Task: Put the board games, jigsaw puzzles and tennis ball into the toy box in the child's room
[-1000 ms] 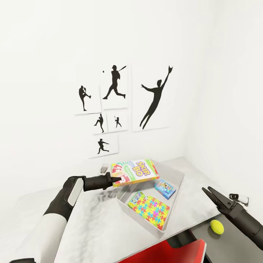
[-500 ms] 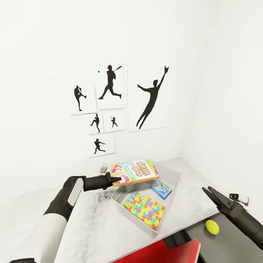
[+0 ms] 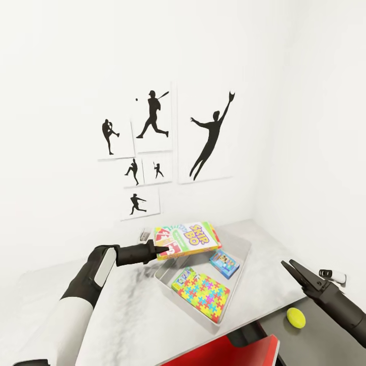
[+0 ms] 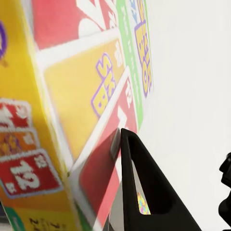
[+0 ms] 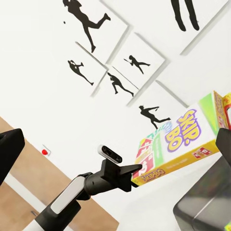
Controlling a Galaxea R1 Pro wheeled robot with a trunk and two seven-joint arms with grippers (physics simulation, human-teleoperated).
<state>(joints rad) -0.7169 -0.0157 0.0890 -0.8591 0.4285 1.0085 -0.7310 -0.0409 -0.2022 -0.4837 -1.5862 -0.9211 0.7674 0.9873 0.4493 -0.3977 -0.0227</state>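
- Left gripper (image 3: 163, 249), centre-left of head view: fingers clamped on near short edge of the SKIP-BO board game (image 3: 189, 239). Box held about flat, slightly tilted, above far end of the toy box (image 3: 195, 315).
- Left wrist view: SKIP-BO box (image 4: 82, 106) fills left side of frame; one dark finger (image 4: 144, 192) pressed against its red edge.
- Right wrist view: same box (image 5: 180, 144) at centre-right, left arm's gripper (image 5: 137, 174) pinching its end, w/ posters (image 5: 120, 62) on wall behind.
- Toy box sits on pale top of the table (image 3: 127, 320), lower centre of head view, angled diagonally.
- Inside toy box: jigsaw puzzle (image 3: 201, 290) flat at near end; small blue board game (image 3: 224, 263) further back toward right wall of tray. Can't tell if 2nd puzzle lies under the first.
- Tennis ball (image 3: 295, 317) lower right of head view, on dark lower section of table, outside toy box, well apart from it.
- Right gripper (image 3: 291, 267) lower right of head view: fingers spread apart, nothing between them; hangs above and just beside tennis ball, not touching.
- Small white-and-black object (image 3: 333, 276) at right edge, behind right gripper; can't ID.
- Red flat shape (image 3: 229, 356) at bottom centre, below table edge.
- Baseball silhouette posters (image 3: 168, 147) on white wall, upper centre.
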